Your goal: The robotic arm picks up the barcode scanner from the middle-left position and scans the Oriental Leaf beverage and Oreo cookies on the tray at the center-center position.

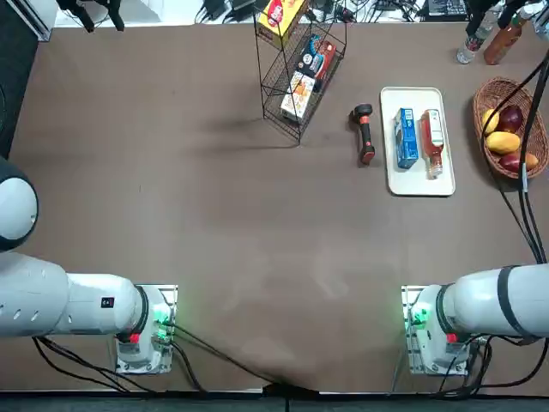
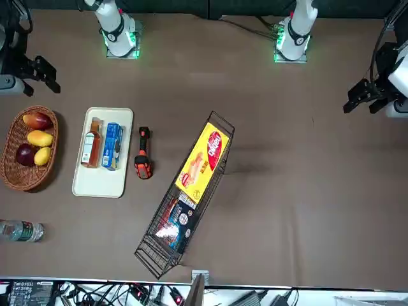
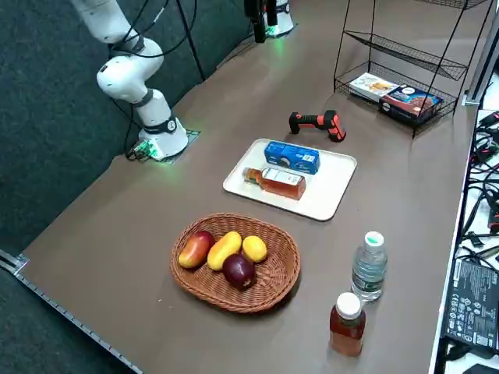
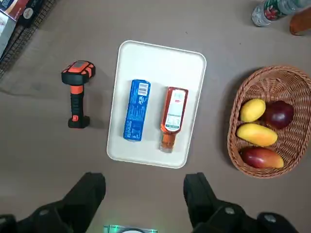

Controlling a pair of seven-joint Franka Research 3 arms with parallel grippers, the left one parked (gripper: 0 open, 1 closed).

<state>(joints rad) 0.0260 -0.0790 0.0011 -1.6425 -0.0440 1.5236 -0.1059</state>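
In the top view, locate the handheld scanner (image 1: pixel 365 137) on the table (image 1: pixel 214 215), just left of the white tray (image 1: pixel 414 96) and apart from it. The wire rack (image 1: pixel 274 81) stands farther left. The tray carries the blue cookie pack (image 1: pixel 406 137) at left and the tea bottle (image 1: pixel 433 142) at right; the fruit basket (image 1: pixel 480 107) is to the right of the tray.

In the front view, observe the right gripper (image 2: pixel 52 75) raised near the robot's side, holding nothing. Scanner, cookie pack and tea bottle are all clear of it.

In the right side view, verify that the tea bottle and cookie pack both lie down, side by side on the tray. The scanner lies beyond them, unheld.

In the right wrist view, confirm that the tool is open, its two fingers wide apart with nothing between them. The scanner's bulkier end points to the far side, its handle towards the near side.

Step in hand, as judged: approach for the scanner pick-up; scanning is still to be done. Next, move the tool left over the scanner, align the fingers across its handle, lower, and close. Maintain clearance from the tray's left rim.
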